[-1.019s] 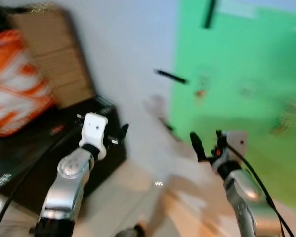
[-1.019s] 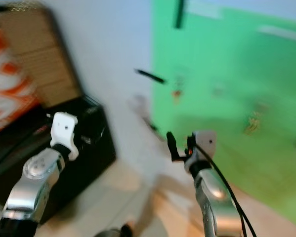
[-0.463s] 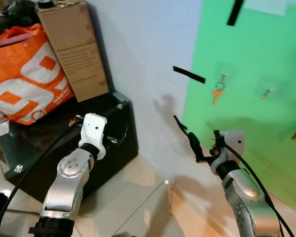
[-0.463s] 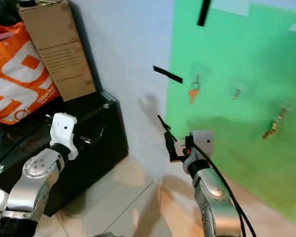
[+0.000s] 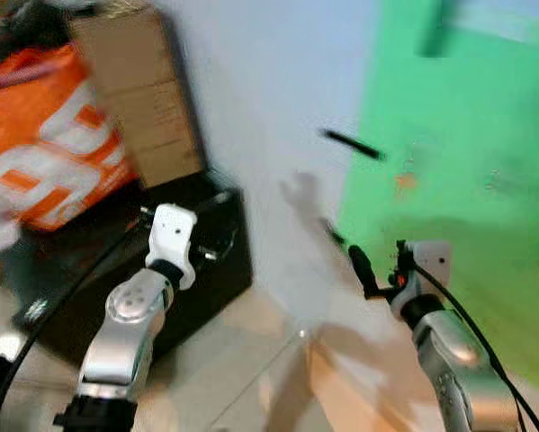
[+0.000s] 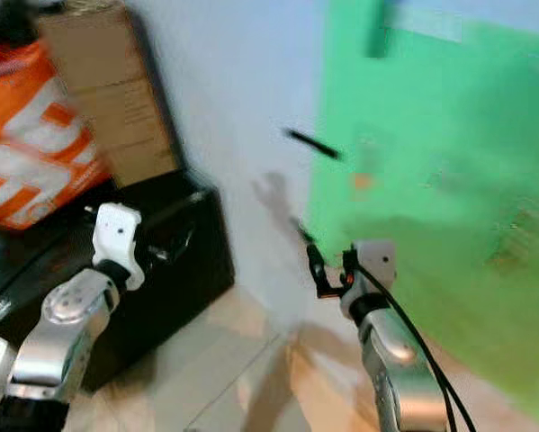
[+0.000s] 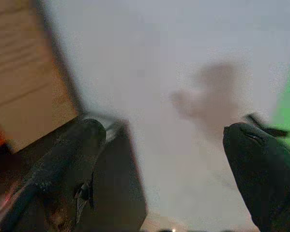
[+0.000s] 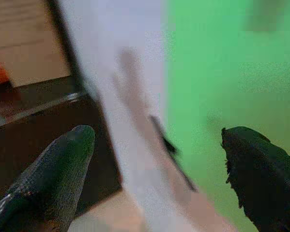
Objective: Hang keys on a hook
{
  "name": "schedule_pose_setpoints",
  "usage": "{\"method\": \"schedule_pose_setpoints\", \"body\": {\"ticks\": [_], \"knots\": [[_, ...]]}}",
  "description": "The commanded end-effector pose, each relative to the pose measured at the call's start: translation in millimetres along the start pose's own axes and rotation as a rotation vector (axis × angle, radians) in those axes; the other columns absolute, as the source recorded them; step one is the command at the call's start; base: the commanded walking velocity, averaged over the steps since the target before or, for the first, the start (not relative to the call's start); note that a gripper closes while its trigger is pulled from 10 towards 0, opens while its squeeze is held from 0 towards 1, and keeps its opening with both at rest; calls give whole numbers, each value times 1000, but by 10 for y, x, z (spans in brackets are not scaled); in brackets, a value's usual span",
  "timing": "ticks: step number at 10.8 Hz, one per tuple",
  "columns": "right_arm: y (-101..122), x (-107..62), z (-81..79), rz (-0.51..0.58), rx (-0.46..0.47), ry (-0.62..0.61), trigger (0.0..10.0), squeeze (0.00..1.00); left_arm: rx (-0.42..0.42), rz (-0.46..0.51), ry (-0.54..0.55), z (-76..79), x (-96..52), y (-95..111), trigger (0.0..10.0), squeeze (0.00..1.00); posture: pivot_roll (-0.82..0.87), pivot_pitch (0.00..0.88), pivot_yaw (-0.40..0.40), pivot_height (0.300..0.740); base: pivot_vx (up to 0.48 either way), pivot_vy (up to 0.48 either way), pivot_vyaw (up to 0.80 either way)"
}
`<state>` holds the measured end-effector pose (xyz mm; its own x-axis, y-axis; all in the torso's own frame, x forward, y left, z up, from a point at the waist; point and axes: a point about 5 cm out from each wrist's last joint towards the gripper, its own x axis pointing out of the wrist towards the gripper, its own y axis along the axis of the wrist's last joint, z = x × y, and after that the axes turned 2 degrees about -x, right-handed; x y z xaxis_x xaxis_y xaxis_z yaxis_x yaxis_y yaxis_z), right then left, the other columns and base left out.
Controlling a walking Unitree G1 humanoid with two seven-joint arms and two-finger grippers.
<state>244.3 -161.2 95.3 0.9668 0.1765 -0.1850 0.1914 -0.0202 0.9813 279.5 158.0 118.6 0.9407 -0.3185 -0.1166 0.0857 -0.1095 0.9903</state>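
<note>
Blur everywhere — bright green wall board ahead of both grippers.
Left gripper and right gripper spread wide, holding nothing — likely to misjudge any reach.

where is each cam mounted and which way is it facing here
Left and right eye views: on the head, looking forward and down at a white wall, green board, black cabinet and orange bag; both silver arms show, blurred.
Left wrist view: along the left gripper, open, toward wall and cabinet.
Right wrist view: along the right gripper, open, toward the board's edge.
Shared: both wrist views catch the cabinet and cardboard box.
</note>
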Motion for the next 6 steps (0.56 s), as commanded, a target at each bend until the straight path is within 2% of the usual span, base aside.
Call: {"method": "schedule_pose_setpoints", "body": {"ticks": [1,2,6], "knots": [[12,29,-54,-4,-2,16,10000,1000,8,-6,28,-57,-19,15,10000,0,-118,0,75,740,352,0,781],[15,31,-53,-3,-2,14,10000,1000,9,-6,27,-55,-16,17,10000,0,-117,0,75,740,352,0,781],[37,49,-33,7,-15,-11,10000,1000,24,-4,27,-52,0,39,10000,12,-119,0,75,740,356,0,0]]}}
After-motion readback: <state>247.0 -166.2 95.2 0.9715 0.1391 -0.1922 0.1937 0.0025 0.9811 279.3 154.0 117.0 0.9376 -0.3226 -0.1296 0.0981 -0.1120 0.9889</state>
